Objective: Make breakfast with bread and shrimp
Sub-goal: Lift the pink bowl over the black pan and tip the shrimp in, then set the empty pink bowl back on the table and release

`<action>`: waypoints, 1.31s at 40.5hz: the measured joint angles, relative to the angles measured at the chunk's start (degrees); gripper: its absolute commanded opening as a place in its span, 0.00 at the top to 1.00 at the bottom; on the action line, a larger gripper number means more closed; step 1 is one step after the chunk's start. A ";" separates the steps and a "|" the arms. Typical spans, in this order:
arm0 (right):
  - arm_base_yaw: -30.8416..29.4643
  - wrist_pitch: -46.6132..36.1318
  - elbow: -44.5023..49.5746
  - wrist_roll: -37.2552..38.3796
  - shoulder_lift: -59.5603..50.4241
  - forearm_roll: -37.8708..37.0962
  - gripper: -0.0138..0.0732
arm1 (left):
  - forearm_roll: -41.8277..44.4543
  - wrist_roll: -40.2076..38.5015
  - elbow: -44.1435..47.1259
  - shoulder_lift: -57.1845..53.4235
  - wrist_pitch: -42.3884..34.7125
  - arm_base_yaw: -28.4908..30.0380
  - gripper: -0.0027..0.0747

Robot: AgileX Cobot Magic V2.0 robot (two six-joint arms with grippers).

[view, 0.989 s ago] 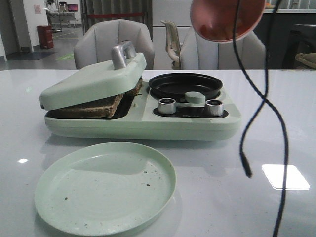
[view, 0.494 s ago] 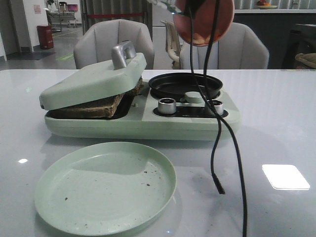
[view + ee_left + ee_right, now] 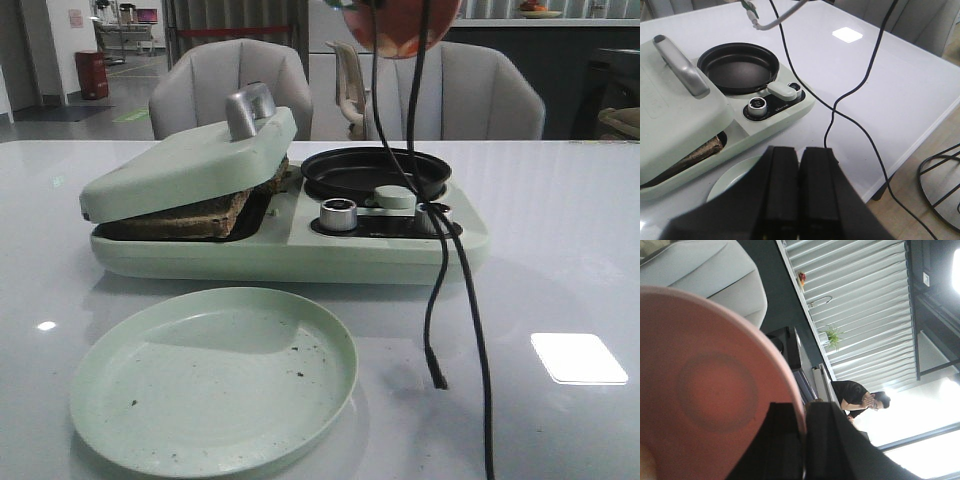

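The bread [image 3: 190,215] lies in the pale green breakfast maker [image 3: 290,250], its dark crust showing under the half-lowered lid [image 3: 190,160]; it also shows in the left wrist view [image 3: 700,152]. My right gripper [image 3: 805,407] is shut on the rim of a pink plate [image 3: 705,375], held high and tilted above the black round pan [image 3: 375,170]; the plate's lower part shows at the top of the front view [image 3: 400,25]. I cannot make out the shrimp clearly. My left gripper [image 3: 800,150] is shut and empty, above the table's near side.
An empty pale green plate [image 3: 215,375] lies in front of the maker. Black cables [image 3: 440,250] hang from the right arm down across the maker's knobs [image 3: 338,213] to the table. Grey chairs [image 3: 230,85] stand behind the table.
The pink plate has moved left and upward to above the pan, now mostly out of the front view's top. The hanging cables swung left with it.
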 measured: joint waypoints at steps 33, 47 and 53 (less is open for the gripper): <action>0.13 4.66 -0.35 -0.46 1.27 5.85 0.79 | 0.00 0.08 0.00 0.00 0.00 0.00 0.84; -8.26 4.05 14.57 -0.46 -17.20 34.96 0.79 | 0.00 0.08 0.00 0.00 0.00 0.00 0.84; -16.92 0.46 28.46 -2.99 -26.21 48.74 0.79 | 0.00 0.08 0.00 0.00 0.00 0.00 0.84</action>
